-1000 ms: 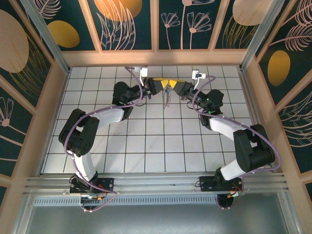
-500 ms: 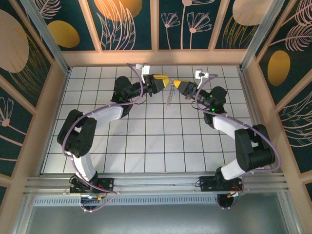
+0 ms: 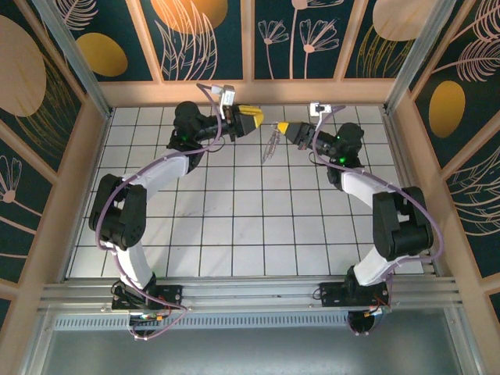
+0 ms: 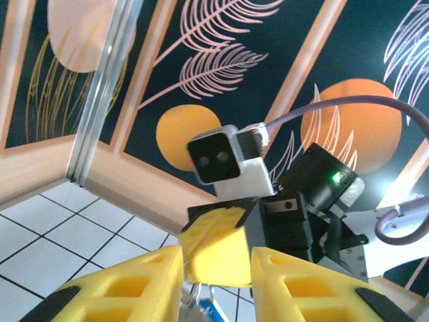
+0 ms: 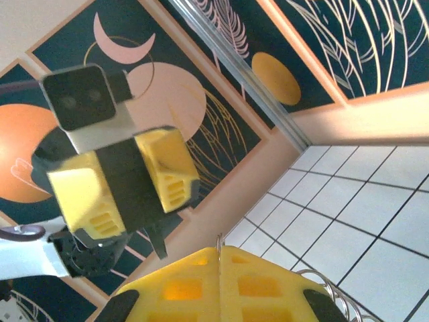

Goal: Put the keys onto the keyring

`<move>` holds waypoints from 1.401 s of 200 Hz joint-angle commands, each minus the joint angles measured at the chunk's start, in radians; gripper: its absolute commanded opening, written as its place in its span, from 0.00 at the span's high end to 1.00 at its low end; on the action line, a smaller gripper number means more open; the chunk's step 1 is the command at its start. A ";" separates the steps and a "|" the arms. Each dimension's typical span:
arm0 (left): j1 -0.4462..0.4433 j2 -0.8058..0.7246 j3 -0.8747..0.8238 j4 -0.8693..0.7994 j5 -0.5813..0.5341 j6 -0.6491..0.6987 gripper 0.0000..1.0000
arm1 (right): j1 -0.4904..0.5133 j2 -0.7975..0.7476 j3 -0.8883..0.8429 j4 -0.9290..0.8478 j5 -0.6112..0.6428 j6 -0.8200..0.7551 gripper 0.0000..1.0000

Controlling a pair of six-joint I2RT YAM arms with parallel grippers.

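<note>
L gripper [image 3: 258, 120] is up over the far part of the tiled table [image 3: 234, 226]. Its yellow fingers [image 4: 127, 292] are spread w/ a clear gap and nothing btwn them. Thru that gap the left wrist cam looks straight at the R gripper [image 3: 280, 126], tip to tip, close but apart. Low in the same gap a blue head of the keys [image 4: 204, 310] peeks in (mostly cut off by the frame edge). Btwn the two grippers, top view, the keyring [image 3: 271, 144] hangs as a thin pale loop just below the R gripper's tip. R fingers [image 5: 174, 288] are pressed together, pinching the keyring at its top. A coiled bit of the ring shows at lower right in the right wrist cam.
</note>
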 commanded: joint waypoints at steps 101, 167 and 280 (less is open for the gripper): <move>0.023 0.119 0.143 -0.126 0.163 0.047 0.67 | 0.004 0.036 0.094 0.028 -0.116 0.014 1.00; 0.017 0.134 0.137 -0.074 0.202 0.001 0.67 | 0.019 0.045 0.107 0.030 -0.113 0.013 1.00; -0.003 0.152 0.154 -0.078 0.215 0.006 0.70 | 0.028 0.062 0.119 0.030 -0.113 0.011 1.00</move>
